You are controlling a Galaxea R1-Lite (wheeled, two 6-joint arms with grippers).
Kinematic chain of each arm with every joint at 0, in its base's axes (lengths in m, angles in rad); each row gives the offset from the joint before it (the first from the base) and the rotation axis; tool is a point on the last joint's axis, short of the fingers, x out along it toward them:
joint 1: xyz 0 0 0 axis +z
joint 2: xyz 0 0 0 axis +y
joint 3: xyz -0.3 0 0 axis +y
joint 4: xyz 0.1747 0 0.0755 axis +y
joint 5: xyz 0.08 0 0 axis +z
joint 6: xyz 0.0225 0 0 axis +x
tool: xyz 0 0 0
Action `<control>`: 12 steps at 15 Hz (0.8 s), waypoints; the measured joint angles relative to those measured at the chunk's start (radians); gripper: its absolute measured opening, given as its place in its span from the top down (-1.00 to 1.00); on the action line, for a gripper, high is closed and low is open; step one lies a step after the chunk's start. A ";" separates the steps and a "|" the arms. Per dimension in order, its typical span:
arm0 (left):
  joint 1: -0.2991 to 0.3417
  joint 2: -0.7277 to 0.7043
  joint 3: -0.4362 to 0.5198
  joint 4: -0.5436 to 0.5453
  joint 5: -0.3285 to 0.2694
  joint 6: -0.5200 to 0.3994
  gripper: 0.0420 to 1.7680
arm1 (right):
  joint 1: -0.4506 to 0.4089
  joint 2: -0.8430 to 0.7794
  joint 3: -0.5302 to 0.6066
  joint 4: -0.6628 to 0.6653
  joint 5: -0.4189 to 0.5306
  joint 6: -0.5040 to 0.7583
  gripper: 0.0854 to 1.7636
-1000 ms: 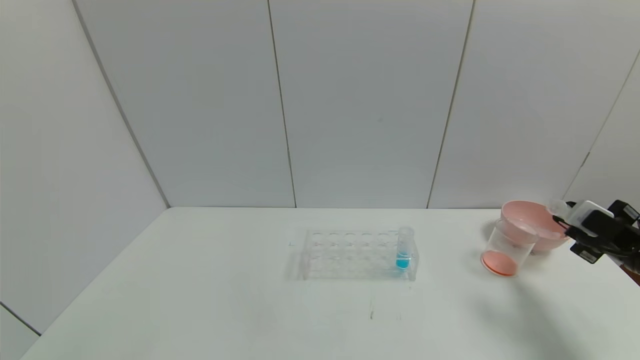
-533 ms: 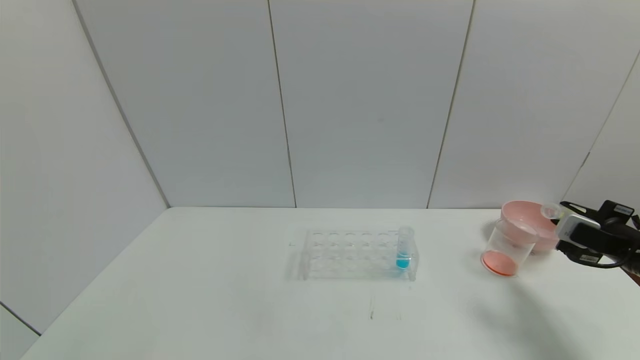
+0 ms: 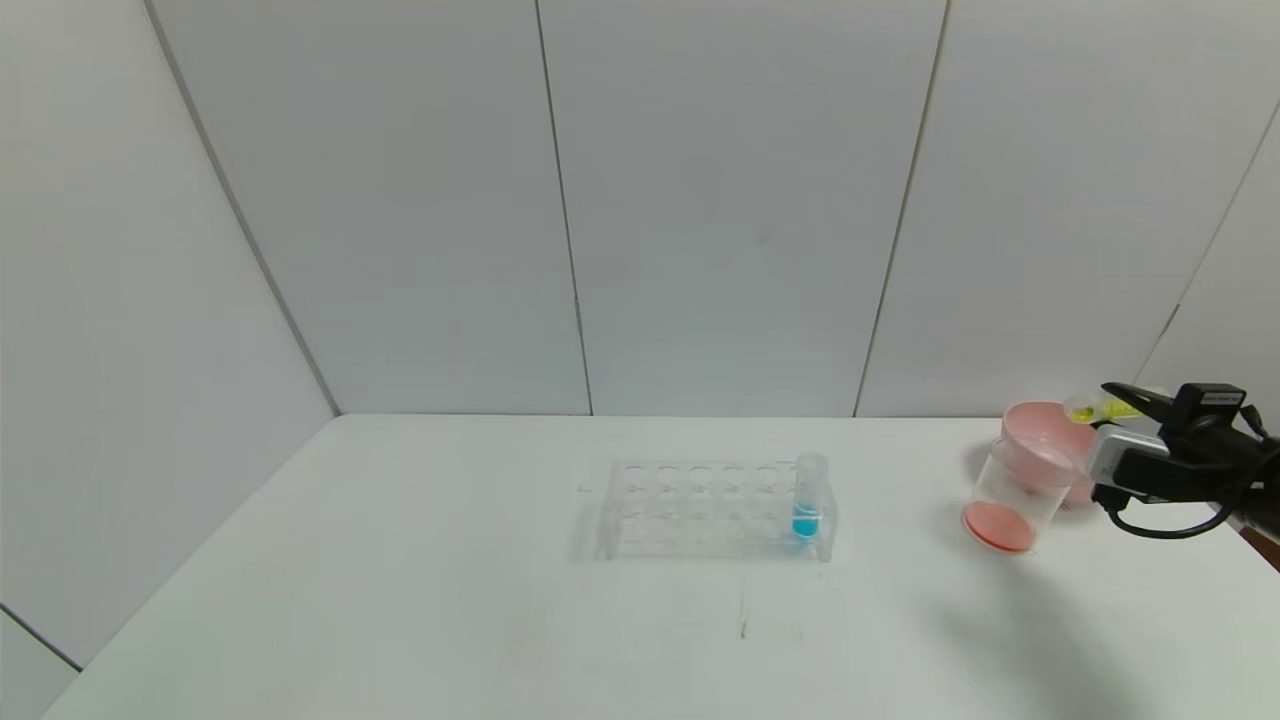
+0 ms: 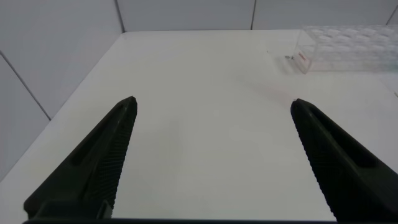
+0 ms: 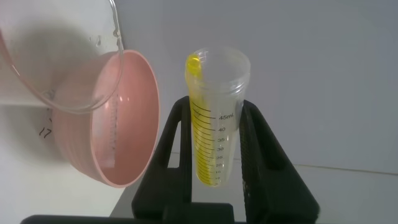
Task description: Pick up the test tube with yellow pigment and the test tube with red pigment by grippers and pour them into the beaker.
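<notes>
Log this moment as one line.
right pincer: shut on yellow tube, tipped near beaker | left pincer: open, idle | beaker: red liquid inside

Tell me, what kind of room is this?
Probably a small science lab set-up: a clear tube rack holding a blue tube, a beaker, and the right claw gripping a yellow tube.

The right gripper (image 3: 1120, 398) hides part of the yellow tube (image 3: 1092, 407); the rack (image 4: 348, 48) is cut by the frame edge.
</notes>
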 joint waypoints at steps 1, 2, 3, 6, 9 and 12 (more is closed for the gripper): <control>0.000 0.000 0.000 0.000 0.000 0.000 -1.00 | 0.008 0.001 -0.002 -0.001 -0.007 -0.015 0.49; 0.000 0.000 0.000 0.000 0.000 0.000 -1.00 | 0.014 0.001 -0.001 -0.001 -0.009 -0.039 0.49; 0.000 0.000 0.000 0.000 0.000 0.000 -1.00 | 0.018 0.001 0.000 -0.002 -0.011 -0.064 0.49; 0.000 0.000 0.000 0.000 0.000 0.000 -1.00 | 0.022 -0.002 -0.011 -0.003 -0.049 -0.136 0.49; 0.000 0.000 0.000 0.000 0.000 0.000 -1.00 | 0.023 -0.003 -0.010 0.002 -0.076 -0.134 0.49; 0.000 0.000 0.000 0.000 0.000 0.000 -1.00 | 0.019 -0.003 -0.014 0.001 -0.085 -0.134 0.49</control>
